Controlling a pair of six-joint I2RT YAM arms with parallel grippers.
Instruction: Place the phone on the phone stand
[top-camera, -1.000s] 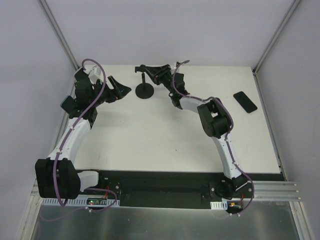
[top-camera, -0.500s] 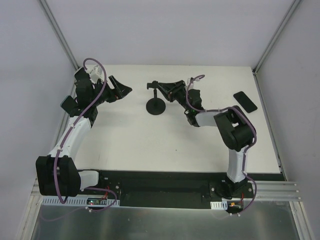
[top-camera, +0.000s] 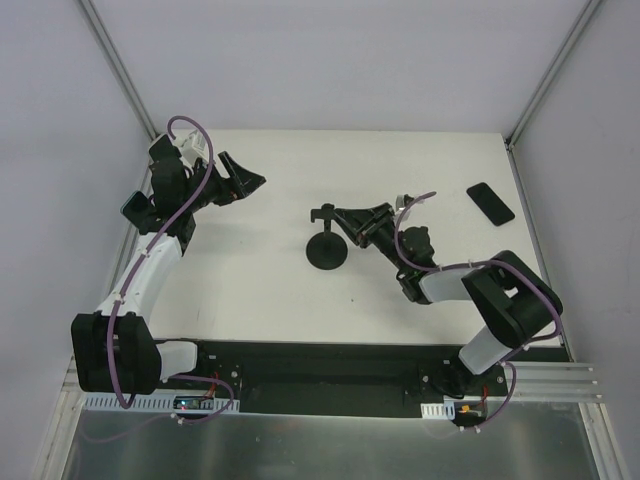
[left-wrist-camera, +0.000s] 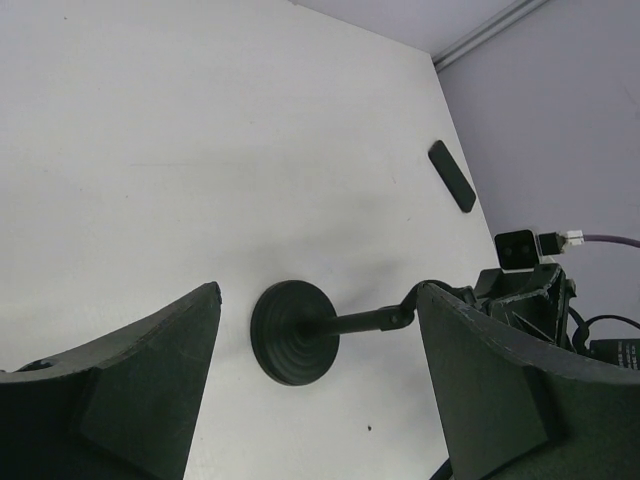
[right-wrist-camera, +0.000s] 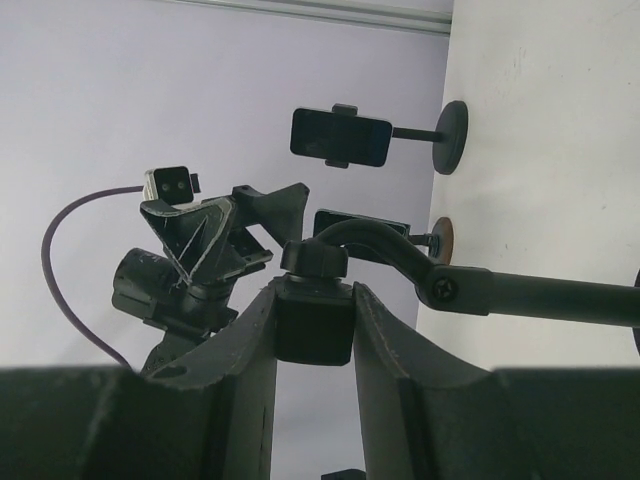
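The black phone stand (top-camera: 326, 253) stands on its round base near the table's middle, with its stalk and cradle at the top. My right gripper (top-camera: 352, 222) is shut on the block at the stand's head (right-wrist-camera: 313, 322), both fingers pressed to its sides. From that block, the stand's arm (right-wrist-camera: 530, 295) runs down to its base. The phone (top-camera: 490, 203), a flat black slab, lies at the back right of the table, apart from both grippers. My left gripper (top-camera: 243, 180) hangs open at the back left. Its wrist view looks down on the stand's base (left-wrist-camera: 293, 332) and the phone (left-wrist-camera: 452, 175).
The white table (top-camera: 250, 300) is walled by pale panels with metal corner posts at the back left (top-camera: 120, 70) and back right (top-camera: 550, 70). The left arm (right-wrist-camera: 195, 255) shows beyond the stand in the right wrist view.
My right gripper has brought the phone stand from the back of the table forward and to the right, near the middle. The left arm and the phone have stayed put.
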